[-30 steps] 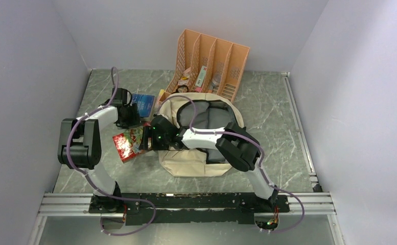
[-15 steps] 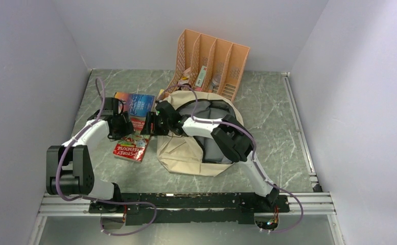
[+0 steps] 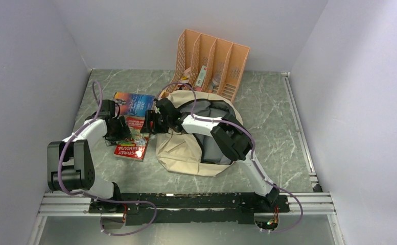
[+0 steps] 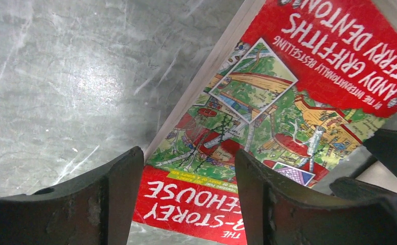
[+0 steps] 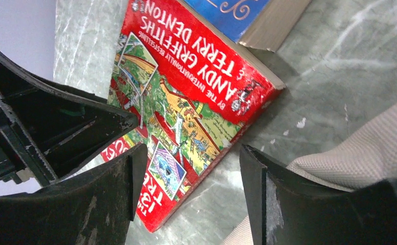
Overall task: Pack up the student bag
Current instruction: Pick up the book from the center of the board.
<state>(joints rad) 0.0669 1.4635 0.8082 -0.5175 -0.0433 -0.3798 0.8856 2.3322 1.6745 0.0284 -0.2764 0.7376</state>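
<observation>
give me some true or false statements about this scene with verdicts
1. The red book lies on the table, outside the student bag. True.
2. The student bag is zipped shut. False: it gapes open, grey lining showing.
3. The orange file organizer stands behind the student bag. True.
4. The blue book is inside the student bag. False: it lies on the table.
5. The right end effector clamps the red book. False: it is open above it.

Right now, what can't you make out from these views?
- Red paperback book: full title, left wrist view, hidden behind left fingers and bottom edge.
- Blue book: cover, right wrist view, cut by top edge.
- Beige fabric backpack: inside, top view, right arm across the opening.
- Orange plastic file organizer: contents, top view, too small.
</observation>
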